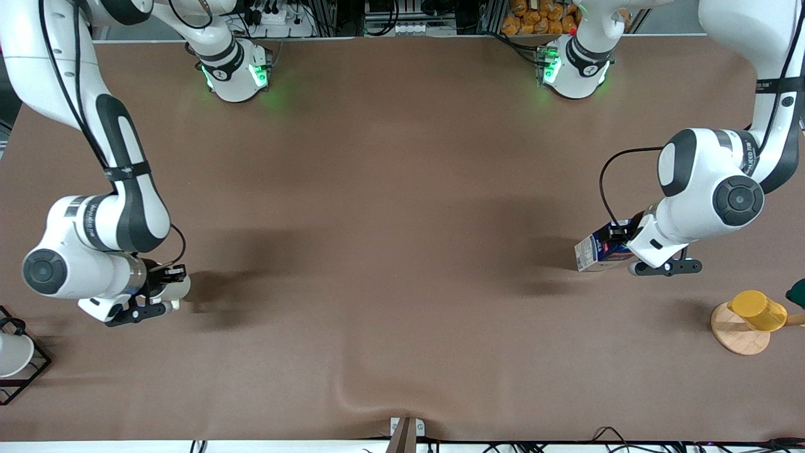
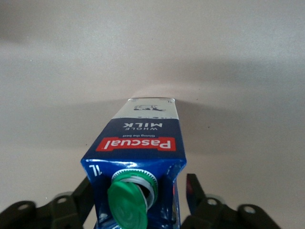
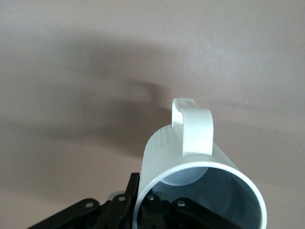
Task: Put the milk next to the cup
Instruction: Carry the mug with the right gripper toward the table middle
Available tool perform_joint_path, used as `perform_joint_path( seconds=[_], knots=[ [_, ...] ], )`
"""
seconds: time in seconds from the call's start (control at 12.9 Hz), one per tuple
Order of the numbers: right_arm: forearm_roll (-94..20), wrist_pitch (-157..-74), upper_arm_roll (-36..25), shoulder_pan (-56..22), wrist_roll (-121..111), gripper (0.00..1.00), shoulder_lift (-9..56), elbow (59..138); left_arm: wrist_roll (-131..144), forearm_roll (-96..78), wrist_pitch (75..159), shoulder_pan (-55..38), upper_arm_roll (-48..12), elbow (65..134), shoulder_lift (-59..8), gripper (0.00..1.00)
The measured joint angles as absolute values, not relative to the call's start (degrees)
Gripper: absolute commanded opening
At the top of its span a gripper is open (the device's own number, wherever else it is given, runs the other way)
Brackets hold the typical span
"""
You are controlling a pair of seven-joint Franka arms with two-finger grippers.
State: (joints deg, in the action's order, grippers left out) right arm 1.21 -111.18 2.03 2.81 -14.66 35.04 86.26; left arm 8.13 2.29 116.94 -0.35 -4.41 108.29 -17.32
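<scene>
The milk [image 1: 594, 251], a dark blue carton with a green cap, red label and white panel, is upright at the left arm's end of the table. My left gripper [image 1: 619, 244] is shut on its upper part. In the left wrist view the carton [image 2: 143, 138] sits between the fingers [image 2: 192, 187] of the left gripper [image 2: 139, 185]; I cannot tell whether its base touches the table. The cup [image 1: 181, 286], a pale mug, is at the right arm's end. My right gripper [image 1: 165, 280] is shut on the wall of the cup [image 3: 190, 157], one finger outside [image 3: 134, 185] and one inside.
A yellow cup [image 1: 758, 310] lies on a wooden disc [image 1: 737, 336] near the left arm's end, nearer the front camera than the milk. A white cup in a black wire rack [image 1: 28, 371] stands at the right arm's end. The brown cloth has a ridge [image 1: 377, 399] near its front edge.
</scene>
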Motion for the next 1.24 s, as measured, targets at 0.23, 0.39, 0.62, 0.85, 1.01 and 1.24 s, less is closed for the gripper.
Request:
perform_joint_path(
  seconds=[0.23, 0.39, 0.62, 0.85, 1.01, 1.24],
  knots=[
    [1.2, -109.4, 4.0, 2.5, -14.7, 0.00, 33.6, 83.4, 8.1, 2.3, 116.8, -0.3, -4.4, 108.3, -17.2, 0.72],
    [1.2, -109.4, 4.5, 1.9, -14.7, 0.00, 33.0, 81.9, 8.1, 2.3, 116.8, -0.3, -4.4, 108.3, -16.9, 0.66],
    [1.2, -107.5, 6.8, 1.7, -14.7, 0.00, 32.4, 80.4, 8.1, 2.3, 116.5, -0.2, -4.4, 108.3, -16.6, 0.60],
    [1.2, -107.0, 10.7, 1.6, -14.7, 0.00, 31.9, 80.3, 8.1, 2.3, 116.3, -0.1, -4.4, 108.3, -16.6, 0.57],
    [1.2, -106.9, 13.4, 1.0, -14.7, 0.00, 31.9, 80.3, 8.1, 2.3, 116.2, -0.1, -4.4, 108.3, -16.6, 0.56],
    [1.2, -106.8, 14.8, -2.9, -14.7, 0.00, 32.0, 80.5, 8.1, 2.3, 116.0, -0.1, -4.4, 108.2, -16.5, 0.56]
  ],
)
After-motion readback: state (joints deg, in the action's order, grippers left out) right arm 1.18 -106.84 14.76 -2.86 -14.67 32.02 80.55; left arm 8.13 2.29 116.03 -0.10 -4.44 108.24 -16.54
